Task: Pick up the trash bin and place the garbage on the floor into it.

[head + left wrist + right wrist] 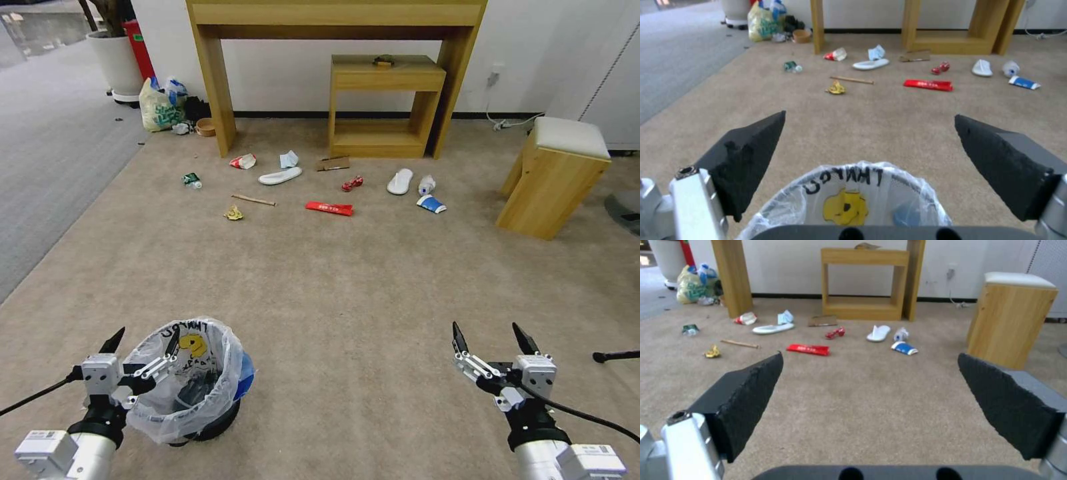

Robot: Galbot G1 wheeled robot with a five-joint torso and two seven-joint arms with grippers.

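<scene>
The trash bin [200,373] stands on the beige floor [347,287] at the near left, lined with a crinkly clear bag [844,200]. My left gripper [143,341] hovers open at the bin's near rim, one finger outside and one over the bag; in the left wrist view the left gripper [870,115] holds nothing. My right gripper [489,333] is open and empty above bare carpet at the near right. The garbage lies far ahead: a red wrapper [329,209], two white slippers [280,176], a paper cup [431,204], a stick [253,199] and a green can [192,179].
A tall wooden desk [213,87] and a small wooden table [387,100] stand against the back wall, and a padded stool [557,177] at the right. A yellowish bag [158,107] and brown bowl [206,127] sit at the back left. Grey carpet [47,167] runs along the left.
</scene>
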